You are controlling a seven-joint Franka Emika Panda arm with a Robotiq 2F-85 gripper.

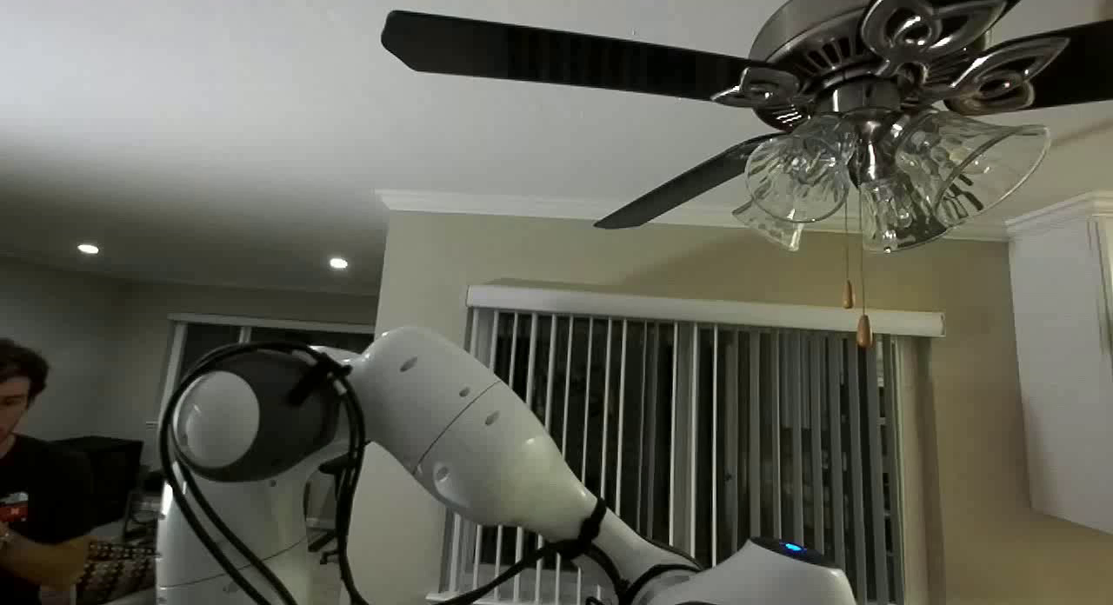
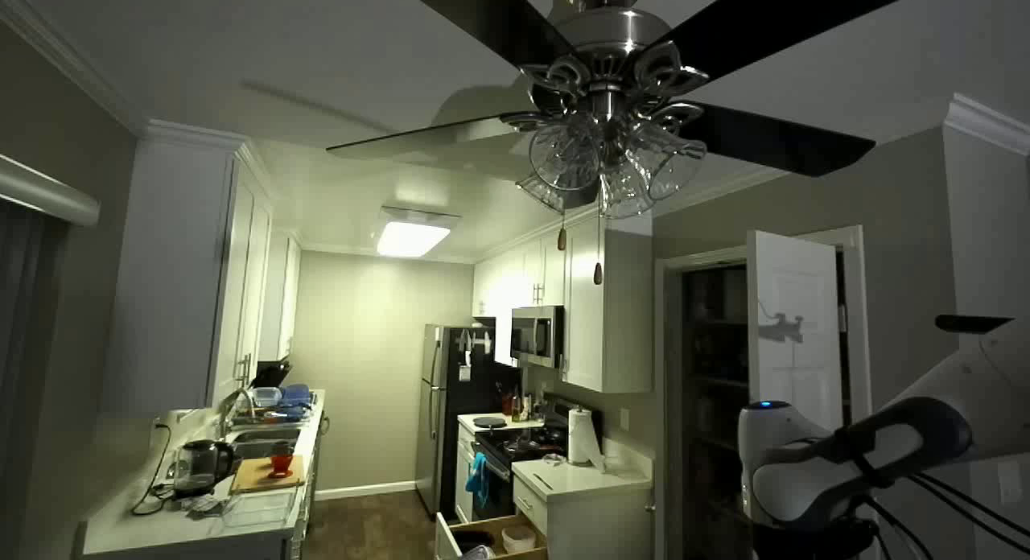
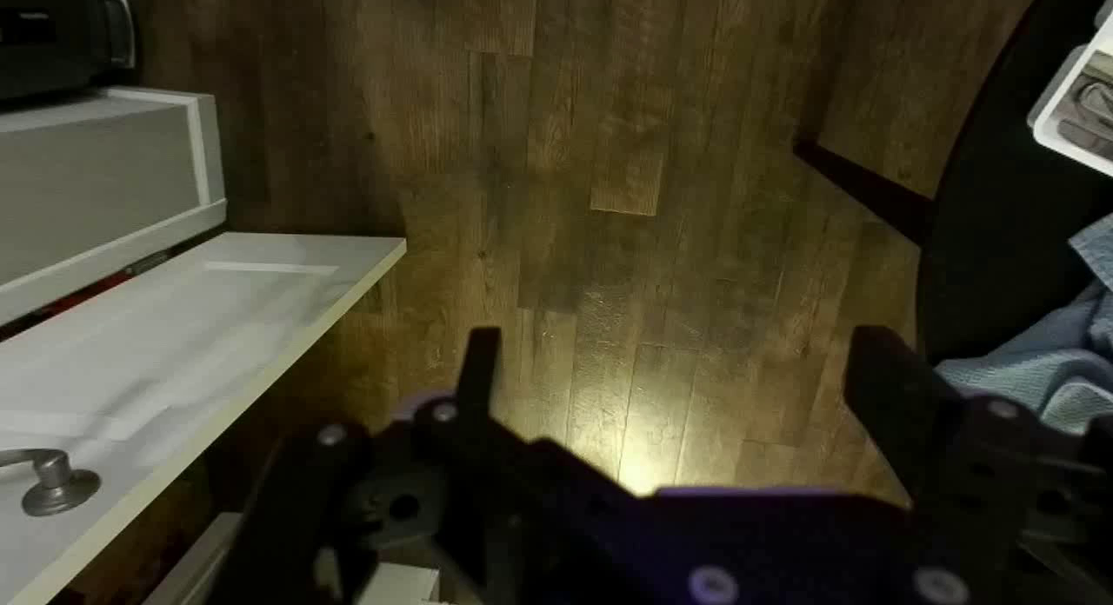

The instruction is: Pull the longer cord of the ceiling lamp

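The ceiling lamp [image 1: 800, 175] hangs at the upper right in an exterior view, with dark blades, silver fittings and clear glass shades. It also shows at the top middle in an exterior view [image 2: 624, 29]. The longer cord [image 1: 863, 329] hangs below the shades with a wooden-looking knob at its end; it also shows in an exterior view [image 2: 598, 273]. A shorter cord [image 1: 849, 294] hangs beside it. My gripper [image 3: 678, 335] is open and empty in the wrist view, pointing at the floor. It is below the frame in both exterior views; the arm's wrist is lower than the cords.
Dark fan blades [image 1: 565, 57] spread around the lamp. A white wall cabinet [image 1: 1061, 370] and blinds [image 1: 661, 431] stand behind. An open white door [image 2: 793, 319] is near the arm. The wrist view shows a black table [image 3: 1000, 266] with a blue cloth [image 3: 1052, 362]. A person [image 1: 35, 501] is at left.
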